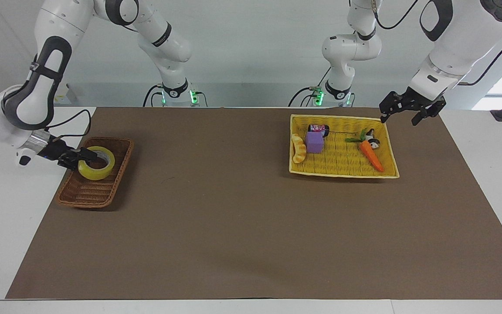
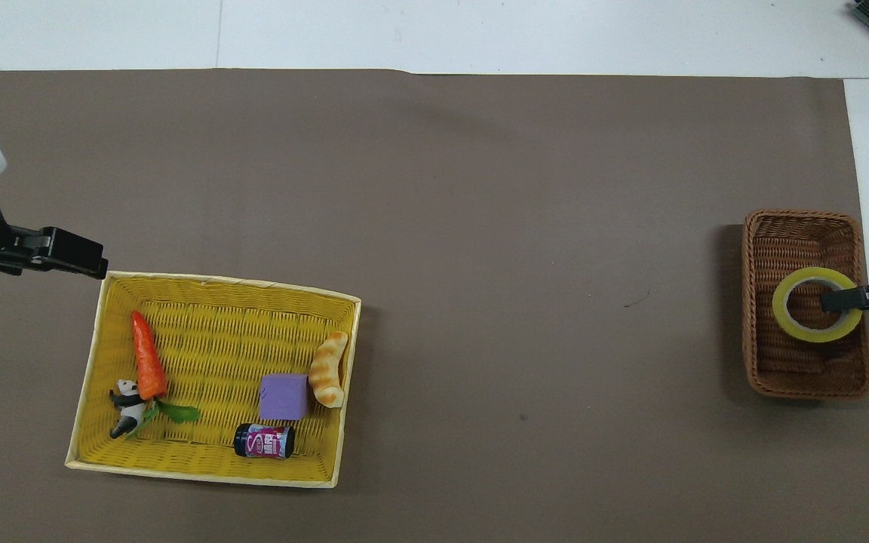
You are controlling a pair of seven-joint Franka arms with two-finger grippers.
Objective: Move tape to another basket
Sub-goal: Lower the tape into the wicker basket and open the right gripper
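Two baskets on the brown mat, one toward each arm's end of the table. Nearest the robots, by the table edge at the left arm's end: yellow basket [image 1: 343, 171] holding carrot toy [image 1: 371, 155], panda figure [image 1: 373, 142], purple block [image 1: 314, 142], bread toy [image 1: 298, 148] and a small can [image 1: 318, 128]. Left gripper [image 1: 401, 114] hangs over that basket's outer corner farthest from the robots, fingers spread, holding nothing; that arm waits.

Farther out, at the right arm's end near the mat's edge: wicker basket [image 1: 86, 196]. Tape [image 1: 96, 163] sits low inside it, about midway along its length, held tilted, core upward. Right gripper [image 1: 82, 157] pinches the roll's wall, one finger in the core, one outside.

Handling, as judged: roll is light and stiff, should not crush; outer face is smooth and may slip. Wall pinch through the core looks the sound hold. Once let go, a flat roll should stay put; on edge it would roll.
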